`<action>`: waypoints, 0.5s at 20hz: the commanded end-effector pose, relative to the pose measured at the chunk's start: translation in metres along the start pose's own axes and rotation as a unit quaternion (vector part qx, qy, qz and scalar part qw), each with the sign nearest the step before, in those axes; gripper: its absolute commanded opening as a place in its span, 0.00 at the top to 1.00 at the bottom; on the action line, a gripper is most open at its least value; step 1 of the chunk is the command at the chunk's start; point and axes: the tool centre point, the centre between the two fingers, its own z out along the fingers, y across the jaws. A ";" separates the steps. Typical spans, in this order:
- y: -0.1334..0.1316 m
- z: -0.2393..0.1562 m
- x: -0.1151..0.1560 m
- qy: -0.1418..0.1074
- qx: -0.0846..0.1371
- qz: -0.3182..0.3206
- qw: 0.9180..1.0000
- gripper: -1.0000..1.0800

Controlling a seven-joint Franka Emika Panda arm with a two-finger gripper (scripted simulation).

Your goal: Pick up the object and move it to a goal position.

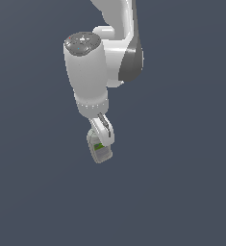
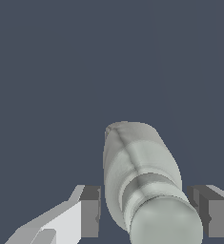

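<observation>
The background is a plain slate-blue field. You see the bottle (image 1: 99,150) tilted, free below the arm (image 1: 93,72). In the wrist view its cap (image 2: 166,221) sits between the fingers (image 2: 89,212). The gripper (image 1: 101,137) is open around the bottle.
</observation>
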 end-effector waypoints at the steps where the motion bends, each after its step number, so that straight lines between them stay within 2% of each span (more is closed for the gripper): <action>1: 0.000 0.001 0.000 0.000 -0.001 0.000 1.000 1.00; 10: 0.000 -0.001 -0.004 0.000 0.000 0.000 1.000 1.00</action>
